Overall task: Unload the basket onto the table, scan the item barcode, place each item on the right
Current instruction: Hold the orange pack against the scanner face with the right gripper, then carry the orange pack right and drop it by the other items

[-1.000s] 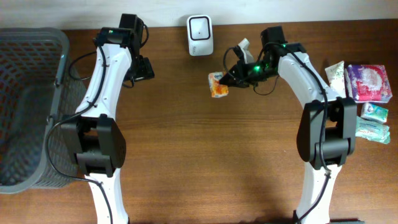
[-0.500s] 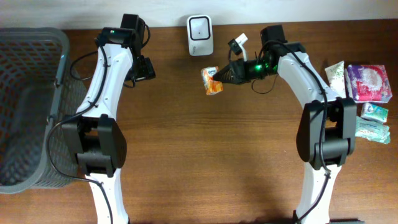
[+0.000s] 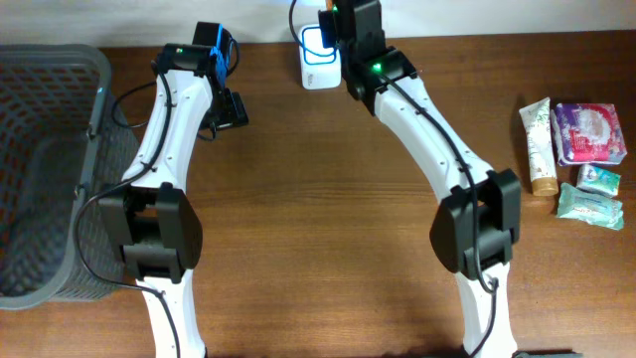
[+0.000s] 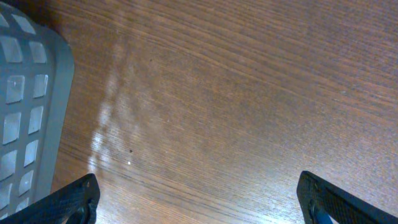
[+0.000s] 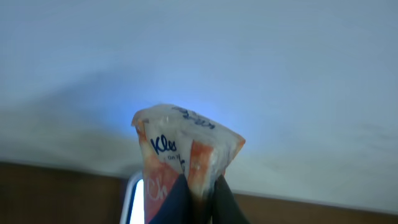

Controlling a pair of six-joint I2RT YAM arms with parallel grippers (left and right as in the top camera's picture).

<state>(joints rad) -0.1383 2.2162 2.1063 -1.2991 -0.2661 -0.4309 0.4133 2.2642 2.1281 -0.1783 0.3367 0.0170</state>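
Observation:
My right gripper (image 5: 200, 198) is shut on an orange-and-white tissue pack (image 5: 184, 148), pinching its lower end so that it stands up in front of the pale wall. In the overhead view that gripper (image 3: 336, 20) hangs right over the white barcode scanner (image 3: 318, 55) at the table's back edge. The scanner glows blue, and only an orange sliver of the pack (image 3: 324, 6) shows. A lit edge of the scanner (image 5: 133, 200) appears just left of the pack. My left gripper (image 4: 205, 208) is open over bare wood, and in the overhead view (image 3: 231, 107) it sits left of the scanner.
A grey mesh basket (image 3: 50, 169) fills the left side, with its rim (image 4: 28, 93) close to my left gripper. At the right edge lie a cream tube (image 3: 538, 144), a purple pack (image 3: 589, 131) and teal packets (image 3: 588, 204).
My right arm has swung left and back, carrying the tissue pack from the table's middle to above the scanner, which now glows blue. The left arm has not moved.

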